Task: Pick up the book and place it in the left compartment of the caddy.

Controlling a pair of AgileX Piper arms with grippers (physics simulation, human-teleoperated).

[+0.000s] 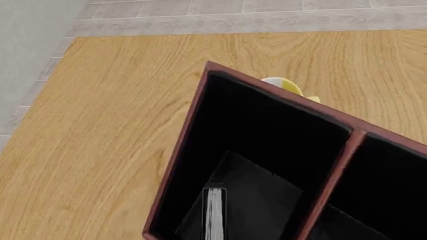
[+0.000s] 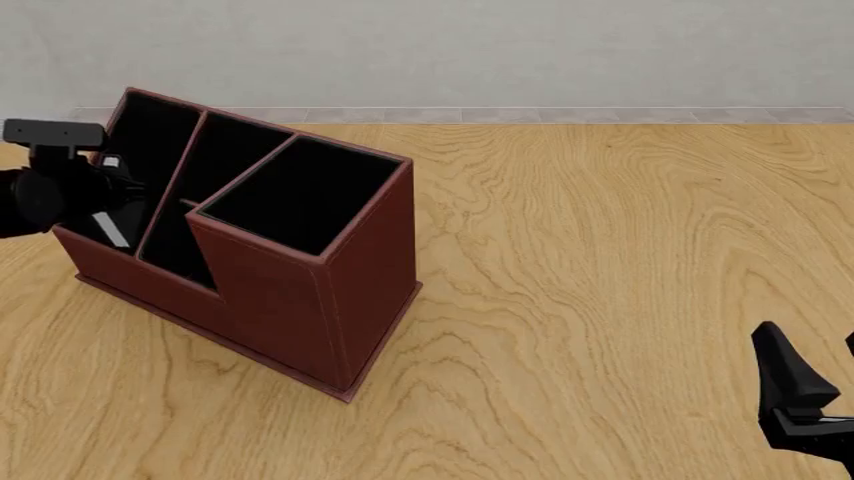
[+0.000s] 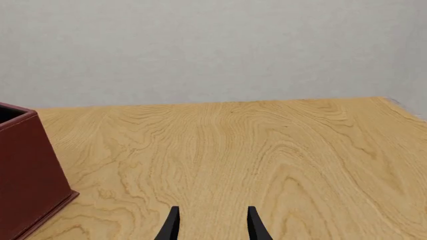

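Nearest the camera in the front view, the right pincer sits low at about 4 o'clock, idle over bare worktop; its own wrist view shows the two fingertips apart with nothing between them, well clear of the caddy.

Farther off, at about 10 o'clock, stands the caddy: a dark reddish-brown box with black insides, three compartments, one taller square section nearest. The left pincer hangs at its left compartment. How its jaws stand I cannot tell, since the left wrist view does not show the fingers.

The book, small and black with white page edges, stands on edge inside that left compartment, seemingly low, near the bottom. Judging from this, the placing is nearly or wholly done; what remains is probably letting go, if it is not already free, and lifting the arm out.

Just behind the caddy's far wall peeks a small yellow-and-white object, too hidden to name.
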